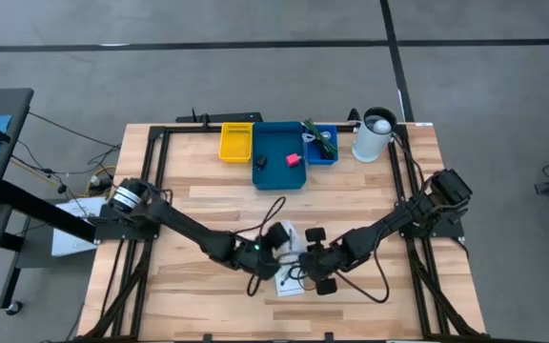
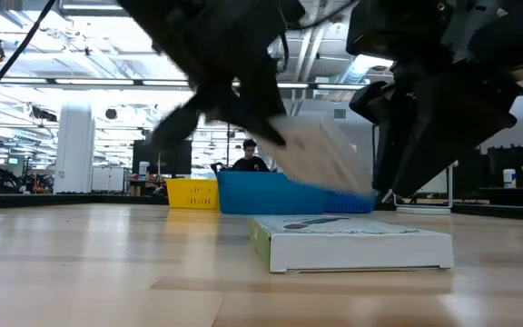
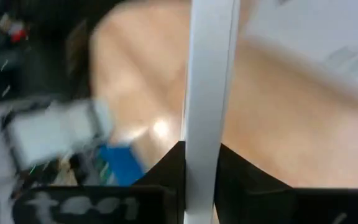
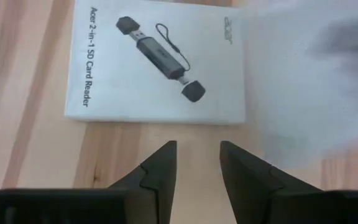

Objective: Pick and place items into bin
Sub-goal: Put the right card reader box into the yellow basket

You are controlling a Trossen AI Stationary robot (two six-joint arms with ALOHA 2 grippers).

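My left gripper [image 1: 273, 240] is shut on a white flat box [image 2: 320, 153], held tilted above the table at the near middle. A second white flat box, printed with a card reader [image 4: 157, 62], lies flat on the table [image 1: 290, 282]; it also shows in the low view [image 2: 352, 243]. My right gripper [image 4: 197, 152] is open and empty just above the table, its fingers at the near edge of that lying box. A large blue bin [image 1: 281, 157] at the far middle holds a pink-red block [image 1: 294, 159] and a small black piece [image 1: 261, 162]. My left gripper pinches the white box between its two fingers [image 3: 165, 177], which lie on its two flat faces; the box's thin edge [image 3: 207, 93] shows between them. The box is lifted clear of the table and tilted in the low view.
A yellow bin [image 1: 236, 141] stands left of the blue bin. A small blue bin with a green stringy piece [image 1: 322, 143] stands right of it, then a white cylinder [image 1: 374, 135]. A black frame [image 1: 155, 181] runs along the table's edges. A person [image 2: 248, 156] shows far behind.
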